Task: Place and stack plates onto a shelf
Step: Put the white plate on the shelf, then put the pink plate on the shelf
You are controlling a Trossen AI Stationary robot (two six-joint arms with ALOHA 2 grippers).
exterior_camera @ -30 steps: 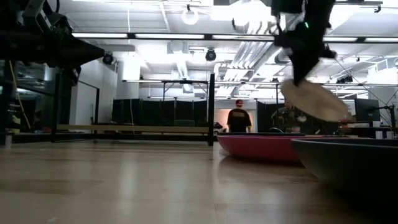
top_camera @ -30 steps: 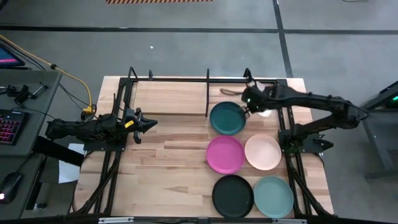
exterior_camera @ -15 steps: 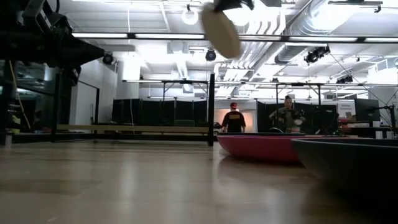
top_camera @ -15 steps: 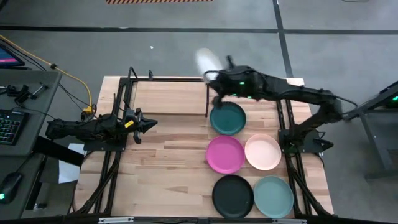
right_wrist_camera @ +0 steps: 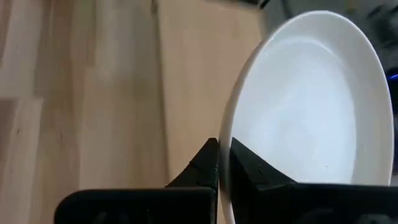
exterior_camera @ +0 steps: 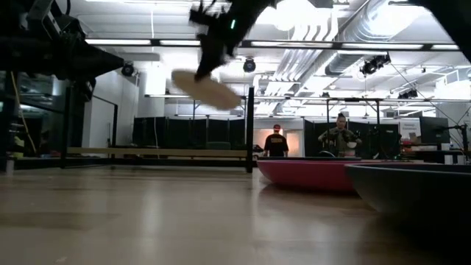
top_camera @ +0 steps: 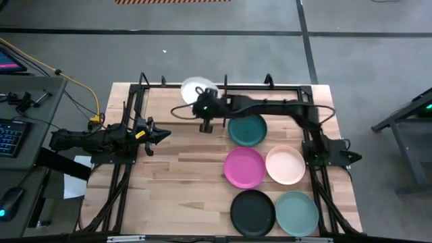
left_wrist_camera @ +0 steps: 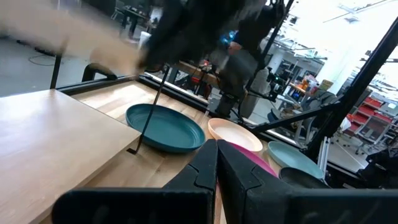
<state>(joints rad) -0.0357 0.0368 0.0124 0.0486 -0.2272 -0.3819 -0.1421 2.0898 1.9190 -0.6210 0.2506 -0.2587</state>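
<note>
My right gripper [top_camera: 204, 108] reaches across the table and is shut on the white plate [top_camera: 195, 89], which hangs in the air over the left half of the shelf [top_camera: 202, 86], left of its divider bar [top_camera: 225, 101]. The low view shows that white plate [exterior_camera: 207, 89] tilted above the wood. The dark teal plate [top_camera: 248, 129], pink plate [top_camera: 244, 167], peach plate [top_camera: 285, 165], black plate [top_camera: 253, 212] and grey-green plate [top_camera: 296, 212] lie flat on the table's right half. My left gripper [top_camera: 160, 135] waits shut at the table's left side. My right gripper pinches the white plate's rim [right_wrist_camera: 225, 134] between its two fingers [right_wrist_camera: 249, 165], one on the upper face and one beneath. It comes slanting down from above, on the plate's near side. The plate is lifted clear and tilted, its free edge lower.
The shelf's upright posts [top_camera: 142, 82] and rear rod run along the far edge. Bare wood [top_camera: 175, 175] spreads over the table's left and middle. A keyboard and cables sit on a desk [top_camera: 13, 131] left of the table. People [exterior_camera: 276, 141] stand far back in the room.
My right gripper has swung the white plate from over the table's far right, up and across the divider bar toward the left, then down over the shelf's left half. The plate is still tilted. The other plates have stayed put.
</note>
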